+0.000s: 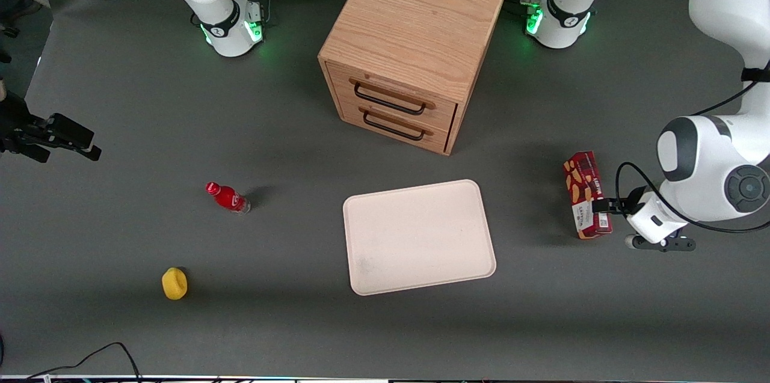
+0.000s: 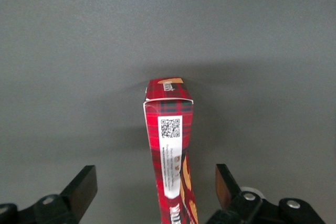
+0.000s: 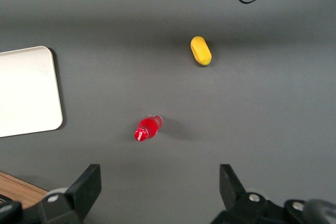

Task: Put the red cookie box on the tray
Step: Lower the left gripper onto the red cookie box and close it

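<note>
The red cookie box (image 1: 586,193) lies on the grey table toward the working arm's end, apart from the tray. It is long and narrow, dark red with tan cookie pictures and a white label. The cream-pink tray (image 1: 418,237) lies flat and bare nearer the table's middle; it also shows in the right wrist view (image 3: 26,90). My left gripper (image 1: 603,206) is raised at the box's nearer end. In the left wrist view the box (image 2: 169,129) runs between the fingers of the gripper (image 2: 156,190), which is open, with a gap on each side.
A wooden two-drawer cabinet (image 1: 415,46) stands farther from the front camera than the tray. A small red bottle (image 1: 227,197) and a yellow object (image 1: 174,283) lie toward the parked arm's end. A black cable (image 1: 102,353) runs at the near edge.
</note>
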### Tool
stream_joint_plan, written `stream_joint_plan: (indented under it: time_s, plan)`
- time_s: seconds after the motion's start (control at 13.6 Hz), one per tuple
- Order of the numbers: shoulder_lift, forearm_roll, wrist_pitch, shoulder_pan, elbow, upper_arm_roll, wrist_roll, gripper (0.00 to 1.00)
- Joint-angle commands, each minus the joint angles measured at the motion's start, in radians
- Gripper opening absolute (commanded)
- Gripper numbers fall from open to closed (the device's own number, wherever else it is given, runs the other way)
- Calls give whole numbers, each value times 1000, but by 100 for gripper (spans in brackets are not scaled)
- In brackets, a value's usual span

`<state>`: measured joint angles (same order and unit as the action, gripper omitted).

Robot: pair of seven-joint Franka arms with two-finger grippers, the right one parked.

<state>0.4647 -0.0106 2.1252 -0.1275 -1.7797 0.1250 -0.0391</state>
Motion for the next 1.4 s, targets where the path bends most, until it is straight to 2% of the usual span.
stream_joint_plan:
  time_s: [0.0, 0.07, 0.22, 0.3, 0.44, 0.81, 0.89, 0.96, 1.03, 1.11, 1.18, 1.33]
  plan:
    - [-95, 3, 135, -9, -179, 2, 21, 100]
    - [-109, 4, 139, -9, -200, 2, 22, 96]
    - [-158, 4, 130, -8, -250, 2, 37, 52]
    - [-165, 4, 122, -3, -259, 2, 41, 39]
    - [-175, 4, 108, 3, -268, 8, 44, 0]
    - [-127, -2, 157, 61, -238, 8, 142, 1]
    - [-121, -9, 162, 58, -239, 8, 136, 6]
    - [-118, -17, 171, 57, -242, 8, 125, 7]
    - [-109, -29, 188, 55, -242, 8, 125, 18]
    - [-100, -29, 205, 57, -242, 8, 127, 7]
    - [-98, -29, 216, 57, -245, 7, 127, 0]
    - [-98, -29, 199, 64, -232, 8, 143, 0]
